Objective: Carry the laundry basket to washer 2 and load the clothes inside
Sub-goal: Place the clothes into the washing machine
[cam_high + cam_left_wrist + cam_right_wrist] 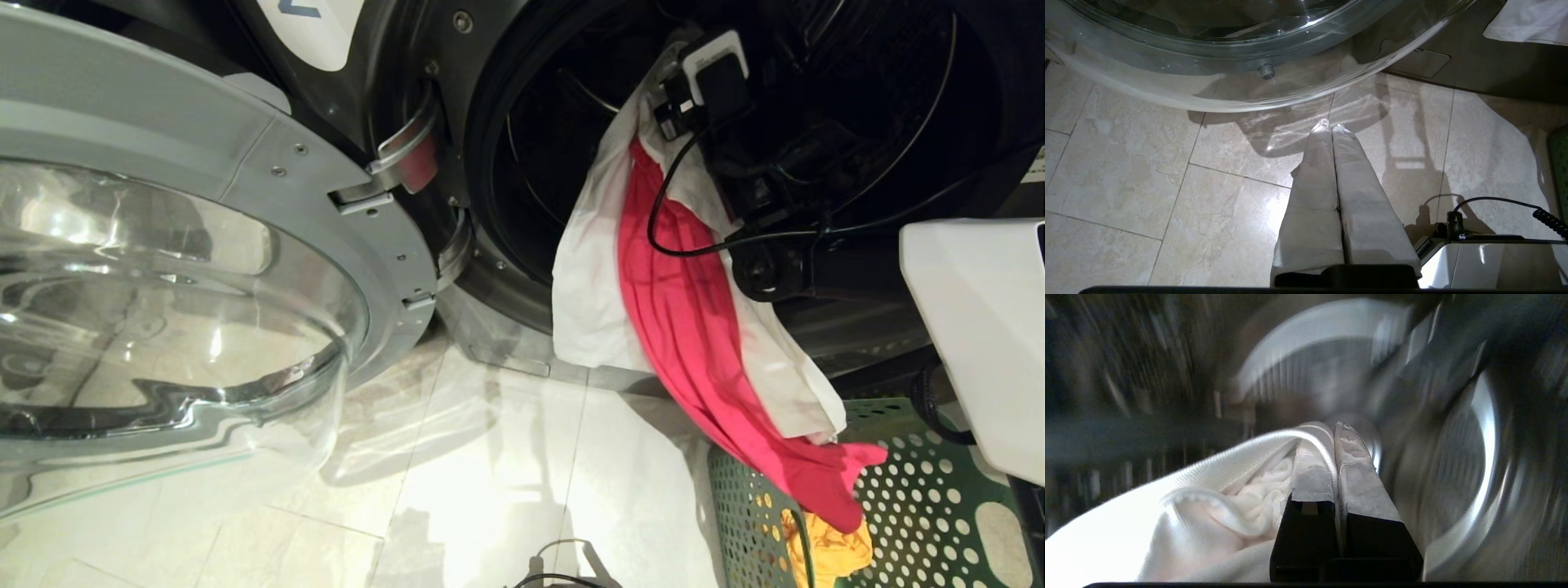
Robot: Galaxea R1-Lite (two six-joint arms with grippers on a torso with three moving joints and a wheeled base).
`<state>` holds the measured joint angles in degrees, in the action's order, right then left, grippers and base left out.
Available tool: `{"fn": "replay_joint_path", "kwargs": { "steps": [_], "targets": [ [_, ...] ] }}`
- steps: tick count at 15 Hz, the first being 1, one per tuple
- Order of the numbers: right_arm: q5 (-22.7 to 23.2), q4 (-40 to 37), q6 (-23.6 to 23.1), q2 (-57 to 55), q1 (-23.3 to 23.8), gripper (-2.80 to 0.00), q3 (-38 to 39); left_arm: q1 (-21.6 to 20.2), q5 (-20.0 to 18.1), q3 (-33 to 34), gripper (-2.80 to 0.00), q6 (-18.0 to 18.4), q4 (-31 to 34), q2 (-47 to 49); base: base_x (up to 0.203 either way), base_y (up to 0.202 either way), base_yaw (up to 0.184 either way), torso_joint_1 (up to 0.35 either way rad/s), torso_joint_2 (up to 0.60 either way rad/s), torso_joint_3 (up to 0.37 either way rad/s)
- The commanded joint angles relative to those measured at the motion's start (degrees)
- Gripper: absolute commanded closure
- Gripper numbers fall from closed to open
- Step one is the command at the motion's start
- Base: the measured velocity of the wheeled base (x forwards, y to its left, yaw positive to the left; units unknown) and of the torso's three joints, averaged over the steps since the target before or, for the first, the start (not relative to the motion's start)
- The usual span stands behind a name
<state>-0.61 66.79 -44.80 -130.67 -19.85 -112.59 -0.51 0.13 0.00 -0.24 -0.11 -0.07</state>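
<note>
Gleaming pale stone floor tiles [457, 457] run up to the foot of washer 2 [424, 49], whose glass door [171, 310] hangs swung wide on the left, filling that side and overhanging the tiles. A clear strip of floor lies between the door's rim and the laundry basket [914, 506], which sits low at the right, just before the machine. The right gripper [1333, 433] is inside the dark drum opening [555, 163], its fingers pinched together on the clothes [678, 310]: the white and pink-red garments trail over the drum's lip down to the basket, where a yellow-orange piece [829, 551] lies. The left gripper [1332, 127] hangs over bare tiles beneath the door's edge, its fingers pressed together, holding nothing.
</note>
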Motion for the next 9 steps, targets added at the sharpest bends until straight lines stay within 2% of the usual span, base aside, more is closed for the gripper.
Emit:
{"fn": "replay_joint_path", "kwargs": {
  "steps": [1,2,5,7,9],
  "targets": [
    [-10.7,-10.4,3.2,0.0,-0.3,0.0,-0.1,0.0,0.0,0.0,0.0,0.0,0.0,0.1,0.0,0.0,0.0,0.0,0.0,0.0],
    [-12.4,-14.3,4.9,-0.1,-0.4,0.0,0.0,0.0,0.0,0.0,0.0,0.0,0.0,0.1,0.0,0.0,0.0,0.0,0.0,0.0],
    [-13.1,-24.1,9.9,-0.2,-0.7,0.0,0.3,0.0,0.0,0.0,0.0,0.0,0.0,0.1,0.0,0.0,0.0,0.0,0.0,0.0],
    [-16.4,-24.9,11.9,-0.1,-0.8,0.0,0.3,0.0,0.0,0.0,0.0,0.0,-0.1,0.1,0.0,0.0,0.0,0.0,0.0,0.0],
    [-17.0,-24.7,11.9,-0.1,-0.8,0.0,0.3,0.0,0.0,0.0,0.0,0.0,-0.1,0.1,0.0,0.0,0.0,0.0,0.0,0.0]
  ]
}}
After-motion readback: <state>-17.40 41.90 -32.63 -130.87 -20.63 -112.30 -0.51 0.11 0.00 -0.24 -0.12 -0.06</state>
